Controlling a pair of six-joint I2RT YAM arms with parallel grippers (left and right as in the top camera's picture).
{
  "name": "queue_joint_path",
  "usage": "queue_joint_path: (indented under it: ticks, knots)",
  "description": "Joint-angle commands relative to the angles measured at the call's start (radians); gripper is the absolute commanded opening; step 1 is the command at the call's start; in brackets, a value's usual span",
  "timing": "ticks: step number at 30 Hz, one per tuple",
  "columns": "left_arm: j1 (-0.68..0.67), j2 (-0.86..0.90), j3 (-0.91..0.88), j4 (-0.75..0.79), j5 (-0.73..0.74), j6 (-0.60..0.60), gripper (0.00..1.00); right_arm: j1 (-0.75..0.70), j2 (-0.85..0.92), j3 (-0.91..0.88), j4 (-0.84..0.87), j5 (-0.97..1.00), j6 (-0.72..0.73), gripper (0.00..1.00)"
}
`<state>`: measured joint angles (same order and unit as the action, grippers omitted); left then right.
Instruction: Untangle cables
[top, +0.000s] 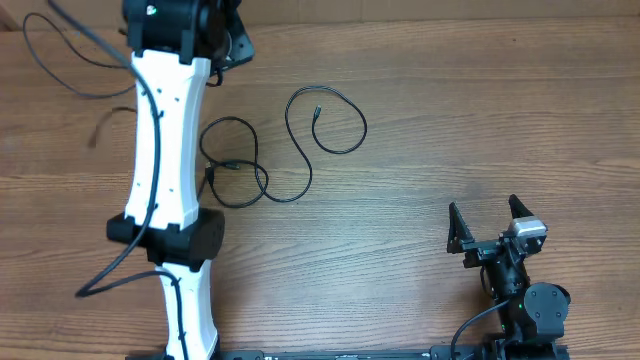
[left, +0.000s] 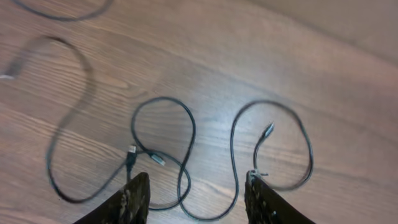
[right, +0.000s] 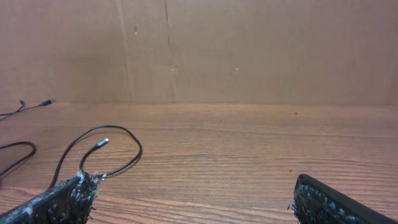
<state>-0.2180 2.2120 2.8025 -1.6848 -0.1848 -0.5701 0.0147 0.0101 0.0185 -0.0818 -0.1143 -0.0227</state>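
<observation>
We see the left arm (top: 176, 100) as long white shells joined by black housings. A thin black wire (top: 158, 150) trails along the white, away from the hand, and a small green light (top: 152, 10) sits on the black block nearest it. The left gripper (left: 196, 177) has dark fingers (left: 135, 200), scuffed tan toward the tips. The right arm (top: 535, 310) is all black, with a grey block (top: 525, 230) just behind one finger. The right gripper (right: 193, 180) carries dark pads (right: 65, 200), flecked grey-white and frayed.

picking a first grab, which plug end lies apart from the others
The plug end tucked inside the cable loop nearest the right gripper; two of the other plug ends lie close together by the loop beside the left arm.
</observation>
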Motion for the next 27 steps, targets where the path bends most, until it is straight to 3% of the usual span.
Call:
queue_joint_path:
  ticks: [1,5,9,12,15,18,20,27]
  knots:
    - [0.001,0.045,-0.007,-0.005,0.161,0.129,0.52,-0.001,-0.007,-0.01,0.005,0.009,-0.009,1.0]
    - [0.006,0.058,-0.045,-0.005,0.14,0.129,0.5,-0.001,-0.007,-0.01,0.005,0.009,-0.009,1.0]
    - [0.034,0.048,-0.048,-0.005,0.13,0.133,0.39,-0.001,-0.007,-0.01,0.005,0.009,-0.009,1.0]
    - [0.06,0.019,-0.049,-0.005,0.134,0.162,0.48,-0.001,-0.007,-0.01,0.005,0.009,-0.009,1.0]
    - [0.107,-0.043,-0.052,-0.005,0.134,0.179,0.49,-0.001,-0.007,-0.01,0.005,0.009,-0.009,1.0]
    - [0.134,-0.103,-0.056,-0.005,0.166,0.192,0.65,-0.001,-0.007,-0.01,0.005,0.009,-0.009,1.0]
    - [0.14,-0.14,-0.083,-0.005,0.194,0.192,0.67,-0.001,-0.007,-0.01,0.005,0.009,-0.009,1.0]
    - [0.142,-0.367,-0.497,-0.005,0.2,0.143,0.76,-0.001,-0.007,-0.01,0.005,0.009,-0.009,1.0]
